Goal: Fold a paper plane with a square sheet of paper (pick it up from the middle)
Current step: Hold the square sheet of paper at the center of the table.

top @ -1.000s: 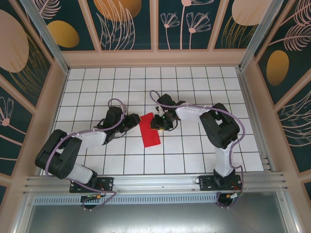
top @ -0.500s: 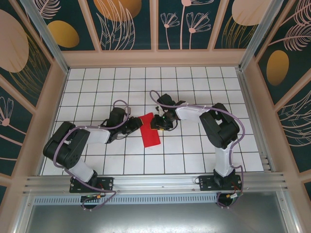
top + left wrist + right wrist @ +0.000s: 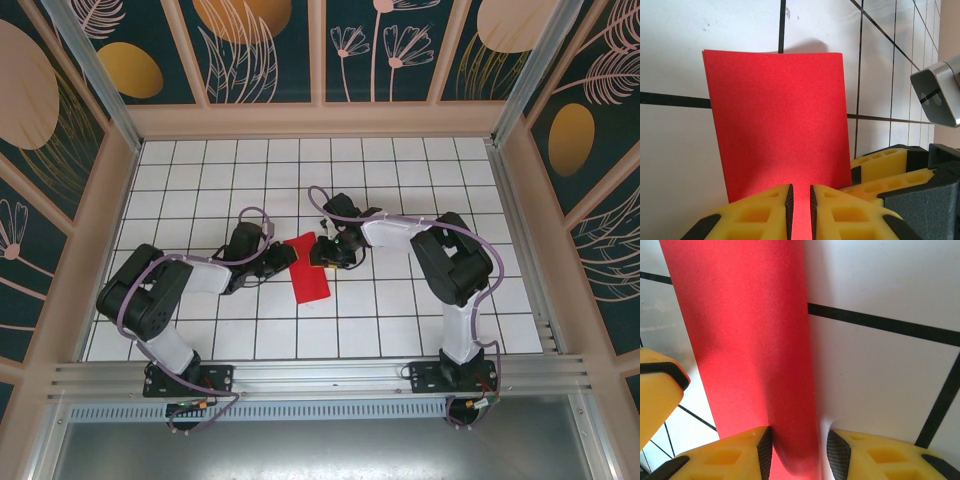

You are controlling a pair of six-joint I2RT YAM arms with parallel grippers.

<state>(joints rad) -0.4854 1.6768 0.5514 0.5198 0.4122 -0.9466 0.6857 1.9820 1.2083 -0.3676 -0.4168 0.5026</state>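
The square sheet of paper [image 3: 309, 270] is a narrow folded red strip lying on the white grid table, tilted slightly. My left gripper [image 3: 286, 256] is at its left edge. In the left wrist view the paper [image 3: 780, 125] spreads ahead, and the left gripper [image 3: 800, 202] is nearly shut, with red showing through a thin slit between its pads. My right gripper [image 3: 321, 254] is at the strip's upper right edge. In the right wrist view the right gripper [image 3: 796, 450] is open, and a raised, shadowed edge of the paper [image 3: 745, 340] lies between its fingers.
The white grid table [image 3: 400, 310] is walled by dark green patterned panels. The right gripper's yellow fingers [image 3: 890, 165] sit close beside the left fingers, with a grey metal part [image 3: 937, 97] above them. A left finger [image 3: 660, 385] shows at the right wrist view's left edge.
The left arm has swung to the right, bringing its gripper up to the paper's left edge. The right gripper and the paper have stayed put.
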